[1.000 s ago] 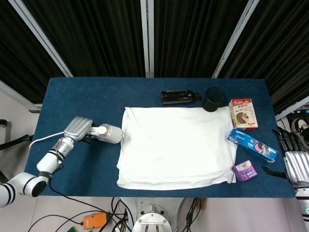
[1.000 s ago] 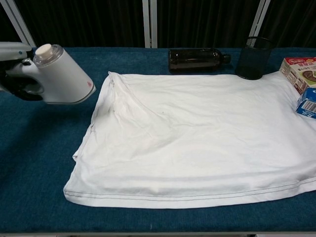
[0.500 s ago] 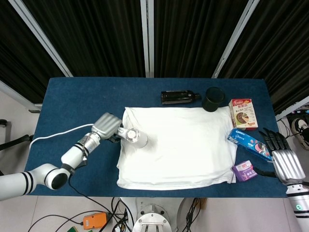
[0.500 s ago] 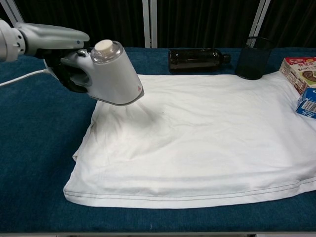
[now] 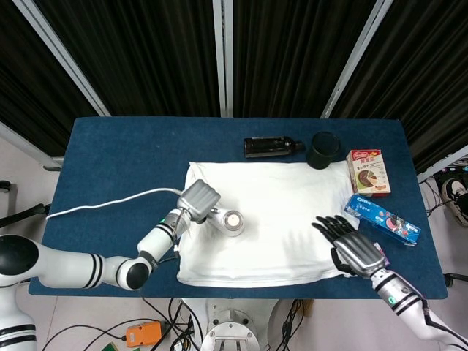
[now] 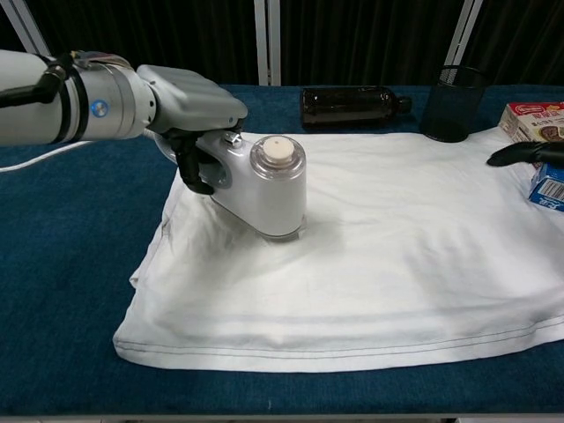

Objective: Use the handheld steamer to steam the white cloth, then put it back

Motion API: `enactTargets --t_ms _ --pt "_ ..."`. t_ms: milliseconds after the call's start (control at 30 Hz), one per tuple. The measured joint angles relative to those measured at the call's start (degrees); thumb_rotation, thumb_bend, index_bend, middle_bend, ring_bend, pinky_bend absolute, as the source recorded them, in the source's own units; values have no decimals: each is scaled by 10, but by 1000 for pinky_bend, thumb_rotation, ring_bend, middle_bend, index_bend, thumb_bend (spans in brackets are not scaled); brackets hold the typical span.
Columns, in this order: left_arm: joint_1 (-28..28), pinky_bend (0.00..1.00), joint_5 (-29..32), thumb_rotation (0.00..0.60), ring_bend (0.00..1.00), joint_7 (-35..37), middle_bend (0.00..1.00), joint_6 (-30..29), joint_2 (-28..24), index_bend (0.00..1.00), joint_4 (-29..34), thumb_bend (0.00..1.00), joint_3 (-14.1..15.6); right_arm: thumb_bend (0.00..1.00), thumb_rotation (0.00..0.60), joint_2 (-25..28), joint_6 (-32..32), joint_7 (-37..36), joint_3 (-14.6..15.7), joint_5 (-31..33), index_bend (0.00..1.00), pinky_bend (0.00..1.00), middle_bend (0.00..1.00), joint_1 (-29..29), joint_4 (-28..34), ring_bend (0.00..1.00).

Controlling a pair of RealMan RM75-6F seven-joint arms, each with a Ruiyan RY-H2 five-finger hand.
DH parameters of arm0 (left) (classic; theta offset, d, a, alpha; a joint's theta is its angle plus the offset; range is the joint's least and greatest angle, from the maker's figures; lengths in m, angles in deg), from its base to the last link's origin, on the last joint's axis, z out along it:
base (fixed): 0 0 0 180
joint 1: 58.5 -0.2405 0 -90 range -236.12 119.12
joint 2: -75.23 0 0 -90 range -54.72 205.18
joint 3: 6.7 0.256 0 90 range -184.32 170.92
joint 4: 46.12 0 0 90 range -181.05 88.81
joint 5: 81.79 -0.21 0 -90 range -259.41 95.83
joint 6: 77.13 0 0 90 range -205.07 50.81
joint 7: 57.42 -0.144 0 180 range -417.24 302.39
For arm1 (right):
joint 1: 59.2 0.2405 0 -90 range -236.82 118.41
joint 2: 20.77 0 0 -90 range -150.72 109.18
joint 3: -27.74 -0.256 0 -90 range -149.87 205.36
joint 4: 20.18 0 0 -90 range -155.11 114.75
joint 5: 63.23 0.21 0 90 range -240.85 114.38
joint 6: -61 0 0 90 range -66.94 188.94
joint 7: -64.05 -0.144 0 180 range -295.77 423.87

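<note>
Within the last second the handheld steamer (image 6: 269, 189), gripped by the left hand (image 6: 189, 110), has been carried from beside the cloth's left edge onto the left half of the white cloth (image 5: 281, 219), its head set down on the fabric. The right hand (image 5: 352, 248), fingers spread and empty, has been brought over the cloth's right edge, so steaming is judged just begun.

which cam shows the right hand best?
Head view. The whole right hand shows there, fingers spread, over the right edge of the white cloth, holding nothing. Chest view catches only dark fingertips entering at the right edge, near the blue box.
</note>
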Motion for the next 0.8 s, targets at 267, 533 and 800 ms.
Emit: enactTargets --t_ms 267,533,800 --pt "48 665 78 536 778 -10 882 13 36 917 -34 755 7 1000 600 -70 73 60 0 51 4 75 95 46 -16 11" --pt "64 665 110 534 777 37 882 58 45 917 -75 747 8 1000 600 -100 95 103 10 89 7 83 99 59 -39 11" --pt "70 665 125 535 777 41 882 38 41 917 -96 745 45 1000 600 -122 103 137 21 112 9 83 100 68 -45 11"
